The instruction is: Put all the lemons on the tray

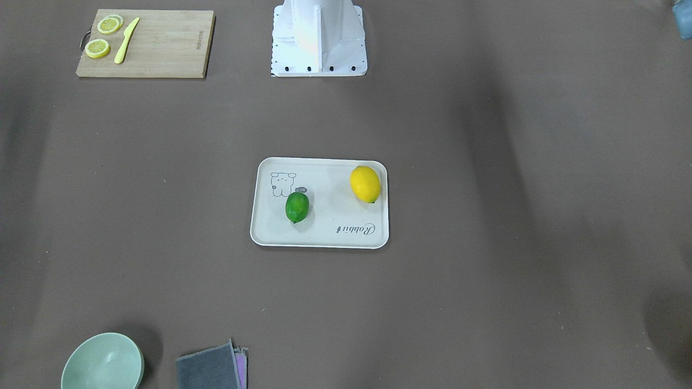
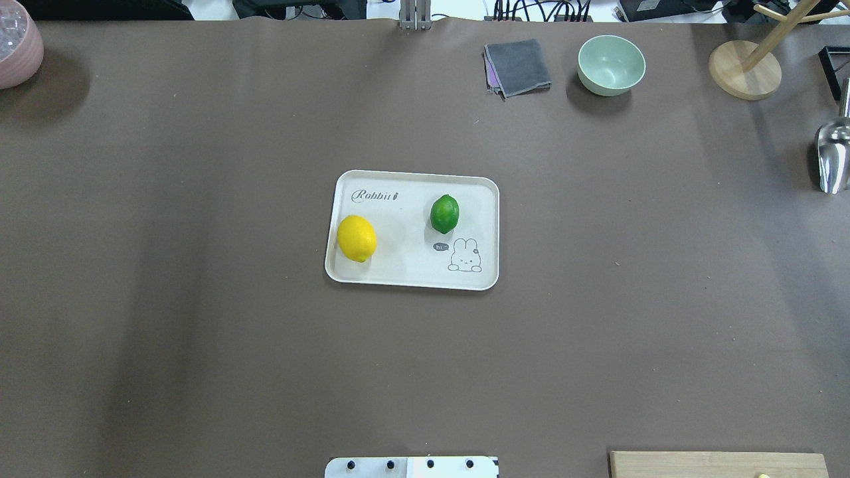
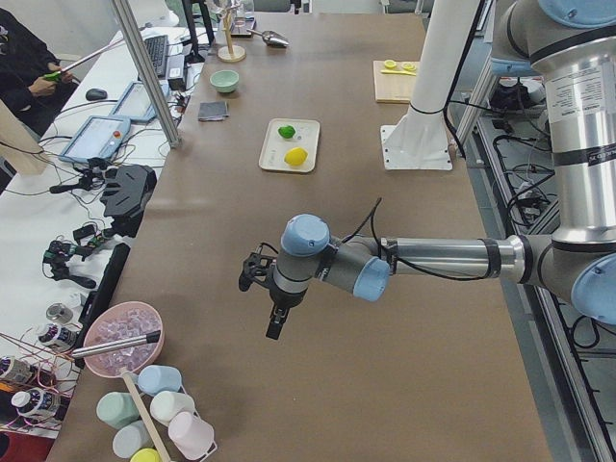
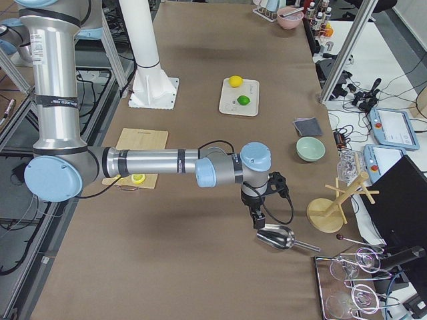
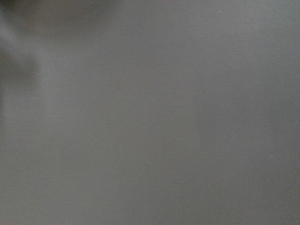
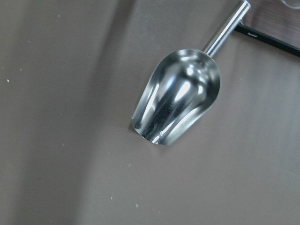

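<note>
The off-white tray point(image 1: 330, 221) lies flat at the middle of the table. The yellow lemon point(image 1: 365, 184) and the green lemon point(image 1: 297, 207) both rest on it, apart from each other. In the overhead view the yellow lemon point(image 2: 356, 238) is at the left of the tray point(image 2: 398, 262) and the green lemon point(image 2: 444, 214) is right of centre. My left gripper point(image 3: 274, 322) hangs over bare table far from the tray. My right gripper point(image 4: 257, 219) hangs above a metal scoop point(image 6: 180, 101). Both show only in the side views, so I cannot tell whether they are open or shut.
A wooden cutting board point(image 1: 162, 48) with lemon slices point(image 1: 98, 48) and a yellow knife point(image 1: 126, 41) lies near the robot base point(image 1: 319, 48). A green bowl point(image 2: 611, 64), a grey cloth point(image 2: 518, 66), a wooden rack point(image 2: 744, 70) and a pink bowl point(image 2: 16, 43) stand along the far edge.
</note>
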Motion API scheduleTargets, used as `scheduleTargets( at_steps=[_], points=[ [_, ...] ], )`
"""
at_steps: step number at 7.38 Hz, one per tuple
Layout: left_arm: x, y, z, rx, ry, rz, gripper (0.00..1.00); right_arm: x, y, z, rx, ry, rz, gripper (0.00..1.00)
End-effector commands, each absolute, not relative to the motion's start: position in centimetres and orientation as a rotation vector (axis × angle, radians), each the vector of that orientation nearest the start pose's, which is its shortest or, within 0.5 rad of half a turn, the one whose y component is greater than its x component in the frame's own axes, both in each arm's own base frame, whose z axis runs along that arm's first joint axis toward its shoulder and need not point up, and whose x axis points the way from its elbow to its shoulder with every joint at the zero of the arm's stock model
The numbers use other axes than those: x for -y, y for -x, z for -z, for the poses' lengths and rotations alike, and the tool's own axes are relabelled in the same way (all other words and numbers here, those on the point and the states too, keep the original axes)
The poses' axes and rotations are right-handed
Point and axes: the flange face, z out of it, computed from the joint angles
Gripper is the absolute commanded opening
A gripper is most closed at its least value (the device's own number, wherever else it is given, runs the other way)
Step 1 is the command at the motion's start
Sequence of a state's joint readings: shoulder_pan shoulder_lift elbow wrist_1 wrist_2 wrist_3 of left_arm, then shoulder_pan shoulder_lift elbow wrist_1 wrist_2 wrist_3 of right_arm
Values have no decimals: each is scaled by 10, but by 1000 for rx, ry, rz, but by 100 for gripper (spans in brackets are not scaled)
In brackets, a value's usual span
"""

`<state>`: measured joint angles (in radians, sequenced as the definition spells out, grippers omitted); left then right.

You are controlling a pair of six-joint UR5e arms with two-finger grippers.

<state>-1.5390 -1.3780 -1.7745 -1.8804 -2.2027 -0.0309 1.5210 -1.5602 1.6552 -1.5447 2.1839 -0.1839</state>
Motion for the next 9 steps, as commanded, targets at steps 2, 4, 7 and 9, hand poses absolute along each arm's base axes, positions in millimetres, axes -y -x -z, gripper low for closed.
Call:
scheduleTargets(
  at_steps=[2,4,7,9],
  points=[
    [464,87,-550,-669,-274,19,97,457,-80,-592,627,-5,218,100],
    [470,75,-539,-696,-267,47,97,441,-76,-629,672,32,201,100],
    [469,75,-540,-698,-259,50,97,442,-74,-661,684,-53,217,100],
    [460,74,-564,-696,-212,66,97,441,-76,-654,746,-69,199,100]
  ],
)
